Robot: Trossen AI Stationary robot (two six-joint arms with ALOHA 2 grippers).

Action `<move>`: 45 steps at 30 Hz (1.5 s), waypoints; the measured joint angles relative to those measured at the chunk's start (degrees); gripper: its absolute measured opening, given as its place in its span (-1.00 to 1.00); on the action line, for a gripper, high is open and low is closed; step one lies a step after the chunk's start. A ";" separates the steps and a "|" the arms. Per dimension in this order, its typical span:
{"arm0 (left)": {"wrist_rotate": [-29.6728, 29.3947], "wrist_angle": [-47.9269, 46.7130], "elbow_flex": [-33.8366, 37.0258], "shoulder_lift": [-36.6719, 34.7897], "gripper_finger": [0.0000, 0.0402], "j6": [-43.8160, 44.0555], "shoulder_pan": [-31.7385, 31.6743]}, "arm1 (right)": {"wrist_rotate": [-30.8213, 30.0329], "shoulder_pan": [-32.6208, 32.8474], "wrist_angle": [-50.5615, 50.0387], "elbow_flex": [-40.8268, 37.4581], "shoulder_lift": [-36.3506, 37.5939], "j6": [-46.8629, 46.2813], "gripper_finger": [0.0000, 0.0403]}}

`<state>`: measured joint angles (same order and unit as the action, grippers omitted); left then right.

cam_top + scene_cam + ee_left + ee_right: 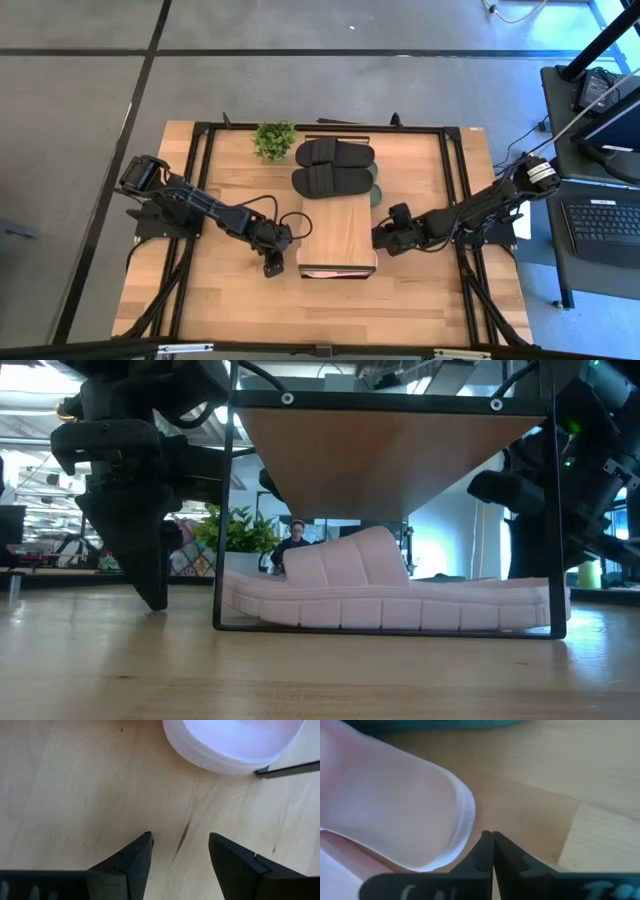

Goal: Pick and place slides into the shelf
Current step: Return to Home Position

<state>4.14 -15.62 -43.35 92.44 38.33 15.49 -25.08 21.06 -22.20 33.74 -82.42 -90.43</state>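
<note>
Mid-tabletop (220, 290), long axis running near to far: shelf (338, 230), a pale wood plank top on a thin dark metal frame, open underneath.

- Pink slide (400, 600): pale foam, wide arched strap, ribbed sole edge. It lies crosswise under the shelf's near end with its sole flat on the tabletop, and spans from one frame upright to the other. From above only a thin pink edge shows past the plank's near rim and its left and right sides. In the left wrist view its rounded end sits just beside a dark frame bar (290, 769).
- Black slides (335, 153): a pair lying side by side and crosswise at the shelf's far end. Whether they rest on the plank or on the tabletop beyond cannot be told.
- Green slide (375, 185): dark green; only a small part shows, at the right beside the black pair.

Flanking items:
- Left gripper (275, 262): just left of the shelf's near end, low over bare tabletop, fingers (132, 862) spread moderately and holding nothing.
- Right gripper (383, 238): close against the shelf's right side, fingers (482, 852) pressed together and empty, next to the pink slide's rounded end.

Other items:
- Plant (274, 140): small, green, at the far edge, left of the black pair.
- Laptop (605, 220): off the tabletop, far right.
- Person (295, 540): in the room beyond, seen under the plank.
</note>
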 joint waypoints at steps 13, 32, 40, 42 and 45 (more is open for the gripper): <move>7.17 -7.38 0.11 -10.32 -0.06 -5.07 -4.80 | -5.67 -0.26 -7.79 0.02 17.05 3.98 -0.95; -16.39 6.09 0.09 -41.83 -0.06 -25.17 -17.85 | -11.76 -8.78 15.82 0.00 34.39 59.37 -0.95; -13.81 1.46 0.22 -44.89 -0.06 -28.02 -25.72 | -4.77 -18.95 19.46 -0.13 36.14 68.76 -0.95; -14.71 0.82 0.23 -47.44 -0.06 -28.02 -27.39 | -4.43 -19.35 19.46 -1.10 38.29 69.78 -0.95; -15.90 1.04 2.21 -52.70 -0.06 -27.99 -28.55 | -4.39 -19.41 19.75 -3.85 42.82 69.96 -0.95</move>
<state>-11.76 -14.58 -41.14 39.74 10.34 -13.06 -29.47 1.65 -2.45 29.88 -39.61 -20.48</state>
